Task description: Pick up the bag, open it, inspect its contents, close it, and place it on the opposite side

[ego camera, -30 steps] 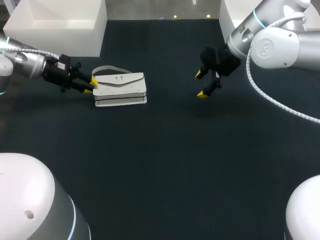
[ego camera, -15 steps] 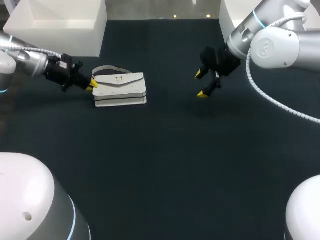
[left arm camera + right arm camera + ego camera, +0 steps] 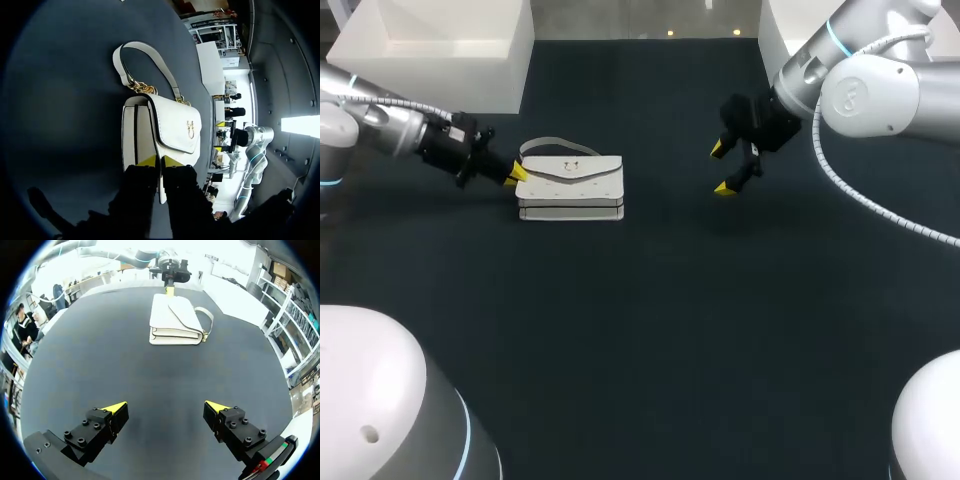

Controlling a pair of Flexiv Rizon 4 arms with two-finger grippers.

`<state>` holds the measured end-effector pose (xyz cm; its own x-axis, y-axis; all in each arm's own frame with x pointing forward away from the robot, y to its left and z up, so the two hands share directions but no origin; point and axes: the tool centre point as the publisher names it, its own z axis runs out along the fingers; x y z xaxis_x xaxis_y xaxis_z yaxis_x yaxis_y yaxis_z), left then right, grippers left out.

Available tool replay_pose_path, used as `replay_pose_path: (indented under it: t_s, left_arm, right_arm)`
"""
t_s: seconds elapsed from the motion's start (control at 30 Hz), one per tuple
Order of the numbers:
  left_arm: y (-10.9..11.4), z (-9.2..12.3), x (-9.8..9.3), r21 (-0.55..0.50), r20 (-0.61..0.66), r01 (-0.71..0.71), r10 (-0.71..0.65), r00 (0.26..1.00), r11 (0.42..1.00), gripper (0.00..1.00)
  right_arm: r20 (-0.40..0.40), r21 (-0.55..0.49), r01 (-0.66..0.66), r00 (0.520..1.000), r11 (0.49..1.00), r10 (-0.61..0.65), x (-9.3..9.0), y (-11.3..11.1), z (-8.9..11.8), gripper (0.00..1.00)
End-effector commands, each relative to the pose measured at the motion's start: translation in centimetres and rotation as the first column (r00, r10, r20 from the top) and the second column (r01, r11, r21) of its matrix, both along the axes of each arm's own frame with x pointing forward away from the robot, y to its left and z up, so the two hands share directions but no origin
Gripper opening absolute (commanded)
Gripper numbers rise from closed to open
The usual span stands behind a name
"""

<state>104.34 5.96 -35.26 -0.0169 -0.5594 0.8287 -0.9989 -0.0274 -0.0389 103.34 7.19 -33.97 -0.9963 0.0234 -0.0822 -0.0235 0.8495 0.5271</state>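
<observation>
A white handbag with a gold clasp and a short strap lies flat on the dark table, left of centre. My left gripper is at the bag's left end. In the left wrist view its fingers stand close together, shut on the edge of the bag's flap. My right gripper hangs open above the table, well to the right of the bag. In the right wrist view the bag lies far ahead of that gripper, whose fingers hold nothing.
A white bin stands at the back left of the table. Another white box stands at the back right, behind my right arm. Dark table surface stretches in front of the bag.
My left gripper's fingers have closed at the bag's left end. The bag has slid a little to the right and turned straighter. The right arm has not moved.
</observation>
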Motion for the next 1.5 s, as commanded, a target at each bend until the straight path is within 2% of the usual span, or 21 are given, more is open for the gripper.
replay_pose_path:
  t_s: [0.03,0.13,0.23,0.27,0.37,0.4,0.63,0.8,1.13,1.5]
  left_arm:
    - [0.0,-0.6,0.6,-0.003,-0.009,0.002,-0.002,1.0,1.0,0.25]
    - [0.0,-0.8,0.8,-0.005,-0.016,0.001,-0.002,1.0,1.0,0.31]
    - [-0.2,-0.8,1.0,-0.004,-0.018,0.004,-0.004,1.0,1.0,0.3]
    - [-0.3,-0.8,1.0,-0.002,-0.017,0.006,-0.006,1.0,1.0,0.26]
    - [-0.3,-0.6,1.2,0.001,-0.013,0.007,-0.007,1.0,1.0,0.04]
    - [-0.3,-0.6,1.2,0.002,-0.012,0.007,-0.007,1.0,1.0,0.0]
    - [-0.8,-0.7,0.6,-0.002,-0.023,0.034,-0.034,0.999,0.999,0.0]
    - [-2.7,-1.2,-0.4,-0.023,-0.034,0.045,-0.046,0.998,0.999,0.0]
    - [-6.4,-2.4,-1.2,-0.036,0.013,-0.081,0.081,0.997,0.996,0.0]
    - [-6.4,-2.4,-1.2,-0.036,0.013,-0.081,0.081,0.997,0.996,0.0]
  right_arm:
    - [0.0,0.0,-0.001,1.0,1.0,0.001,0.0,0.0,0.0,1.0]
    - [0.0,0.0,-0.001,1.0,1.0,0.001,0.0,0.0,0.0,1.0]
    - [0.0,0.0,-0.001,1.0,1.0,0.001,0.0,0.0,0.0,1.0]
    - [0.0,0.0,-0.001,1.0,1.0,0.001,0.0,0.0,0.0,1.0]
    - [0.0,0.0,-0.001,1.0,1.0,0.001,0.0,0.0,0.0,1.0]
    - [0.0,0.0,-0.001,1.0,1.0,0.001,0.0,0.0,0.0,1.0]
    - [0.0,0.0,-0.001,1.0,1.0,0.001,0.0,0.0,0.0,1.0]
    - [0.0,0.0,-0.001,1.0,1.0,0.001,0.0,0.0,0.0,1.0]
    - [0.0,0.0,-0.001,1.0,1.0,0.001,0.0,0.0,0.0,1.0]
    - [0.0,0.0,-0.001,1.0,1.0,0.001,0.0,0.0,0.0,1.0]
